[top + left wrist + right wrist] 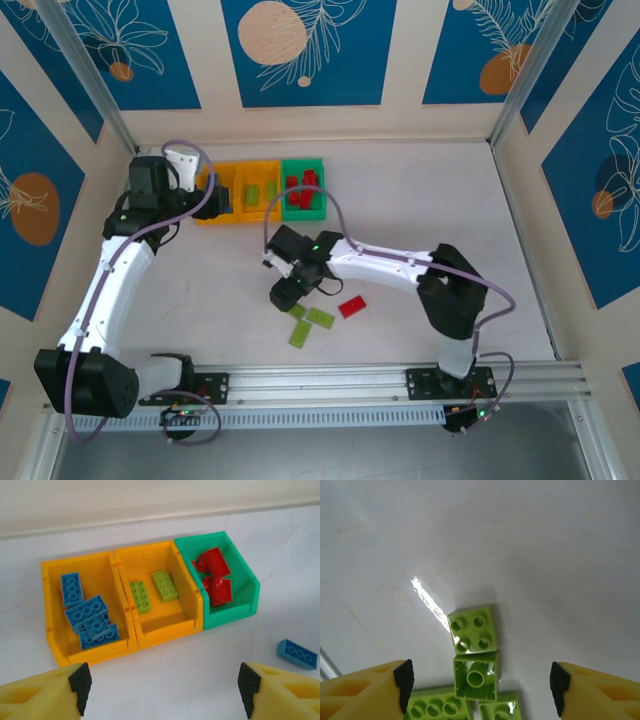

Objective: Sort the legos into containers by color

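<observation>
The left orange bin (100,652) holds blue bricks (86,611), the middle orange bin (167,630) lime bricks (165,585), the green bin (230,612) red bricks (216,590).

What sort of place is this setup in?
Probably a lab data-collection cell, not a home or factory: a white table boxed in by patterned blue wall panels on aluminium posts, with the left arm and right arm bolted to a rail.

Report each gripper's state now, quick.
Left gripper: open, holding nothing.
Right gripper: open, holding nothing, over small lime green studded plastic bricks.
</observation>
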Robot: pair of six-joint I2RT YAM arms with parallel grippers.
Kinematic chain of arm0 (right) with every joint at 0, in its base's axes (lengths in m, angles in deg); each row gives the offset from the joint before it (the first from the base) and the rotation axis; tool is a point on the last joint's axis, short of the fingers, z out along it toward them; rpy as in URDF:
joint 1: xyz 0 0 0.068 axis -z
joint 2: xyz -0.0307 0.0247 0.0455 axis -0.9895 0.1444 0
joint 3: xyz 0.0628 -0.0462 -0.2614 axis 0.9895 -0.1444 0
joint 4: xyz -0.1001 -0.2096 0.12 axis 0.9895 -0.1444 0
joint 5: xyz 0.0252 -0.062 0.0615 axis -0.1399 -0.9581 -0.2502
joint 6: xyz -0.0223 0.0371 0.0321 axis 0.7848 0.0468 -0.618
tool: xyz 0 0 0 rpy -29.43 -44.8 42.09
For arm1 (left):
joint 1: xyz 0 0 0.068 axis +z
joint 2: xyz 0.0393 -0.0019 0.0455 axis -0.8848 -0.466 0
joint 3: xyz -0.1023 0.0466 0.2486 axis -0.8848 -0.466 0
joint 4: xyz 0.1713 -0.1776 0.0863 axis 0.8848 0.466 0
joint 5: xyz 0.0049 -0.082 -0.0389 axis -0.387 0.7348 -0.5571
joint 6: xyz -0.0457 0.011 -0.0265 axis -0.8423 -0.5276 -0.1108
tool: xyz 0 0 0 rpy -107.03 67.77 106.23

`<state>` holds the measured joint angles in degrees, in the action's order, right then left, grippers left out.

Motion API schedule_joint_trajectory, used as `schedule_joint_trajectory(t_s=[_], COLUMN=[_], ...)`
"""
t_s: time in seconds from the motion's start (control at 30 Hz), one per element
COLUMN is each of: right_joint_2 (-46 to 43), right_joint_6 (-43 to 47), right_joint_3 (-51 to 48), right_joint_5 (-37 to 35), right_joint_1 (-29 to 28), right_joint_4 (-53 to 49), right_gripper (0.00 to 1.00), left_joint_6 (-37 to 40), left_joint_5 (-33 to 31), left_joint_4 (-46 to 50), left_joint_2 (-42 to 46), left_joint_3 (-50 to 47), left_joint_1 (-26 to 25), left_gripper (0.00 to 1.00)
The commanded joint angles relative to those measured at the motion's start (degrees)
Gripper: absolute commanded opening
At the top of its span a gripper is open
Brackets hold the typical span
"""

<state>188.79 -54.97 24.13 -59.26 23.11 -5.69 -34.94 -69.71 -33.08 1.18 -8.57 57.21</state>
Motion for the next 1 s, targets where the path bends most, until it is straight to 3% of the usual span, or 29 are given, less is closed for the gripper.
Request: schedule_joint_trajectory(t_s=[0.0,0.23,0.5,0.63,0.8,0.9,0.97], right_joint_2=[4.6,11.2,8.0,-0.3,-11.0,-11.6,-9.3], right_joint_6=[5.6,7.0,3.4,-1.3,-7.5,-9.8,-10.1], right_joint_3=[3.7,5.5,3.6,0.4,-5.1,-4.1,-0.2], right_joint_5=[-1.8,-4.2,-3.9,-2.0,4.5,5.3,4.2], right_joint_1=[-1.8,-3.9,-2.4,3.0,14.3,20.4,22.7], right_joint_4=[-1.8,-2.8,-0.3,4.6,15.7,19.3,19.5], right_gripper=[0.75,0.67,0.37,0.33,0.33,0.33,0.34], left_joint_6=[1.3,0.1,-0.2,0.6,1.2,0.2,0.9], left_joint_5=[-3.0,-2.8,0.1,4.5,19.4,26.0,27.2], left_joint_4=[0.9,0.4,-1.3,-1.7,-4.4,-5.7,-5.6], left_joint_2=[0.8,-0.1,0.0,0.5,-0.2,-2.4,-3.5], left_joint_3=[-0.6,-1.2,-2.0,-1.6,-1.5,-1.3,-1.2], left_joint_1=[-0.3,-0.3,-0.3,-0.3,-0.5,-2.3,-5.3], left_gripper=[0.79,0.78,0.78,0.79,0.8,0.8,0.81])
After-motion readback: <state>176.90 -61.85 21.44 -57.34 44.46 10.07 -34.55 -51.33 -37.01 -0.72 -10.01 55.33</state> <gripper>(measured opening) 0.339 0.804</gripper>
